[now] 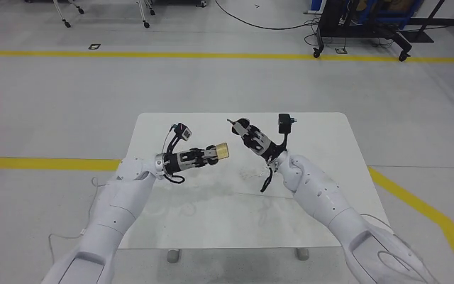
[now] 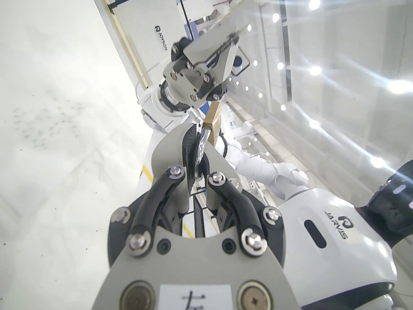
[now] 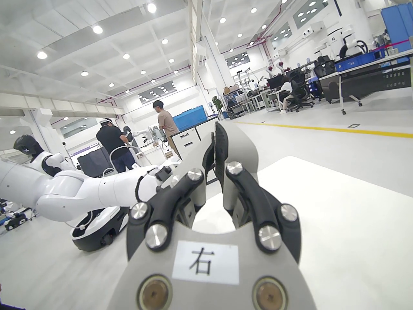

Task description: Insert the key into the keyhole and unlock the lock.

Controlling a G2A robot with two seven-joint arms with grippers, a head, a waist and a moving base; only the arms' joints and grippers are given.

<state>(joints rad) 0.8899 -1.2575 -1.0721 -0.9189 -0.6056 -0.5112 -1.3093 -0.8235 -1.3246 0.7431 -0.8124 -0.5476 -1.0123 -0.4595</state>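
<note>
- Two end effectors hang above the white worktop (image 1: 319, 213), their tips turned toward each other and apart, near its middle.
- Left end effector (image 1: 211, 153): fingers pressed together on the silver shackle (image 2: 200, 145) of the brass lock (image 1: 222, 150). The lock body juts beyond the fingertips toward the other arm, clear of the worktop.
- Right end effector (image 1: 238, 128): fingers pressed together, the black pads (image 3: 221, 145) meeting along their length in its own wrist view.
- Pinched at that tip, the key (image 1: 230, 122) shows as a thin dark sliver. It is held off the worktop, near the lock and not touching it.
- Hard to make out: the key is too small to tell blade from bow, and its gripped part is hidden between the pads.
- Hidden: most of the shackle lies between the left fingers, and the lock's keyhole face cannot be told.
</note>
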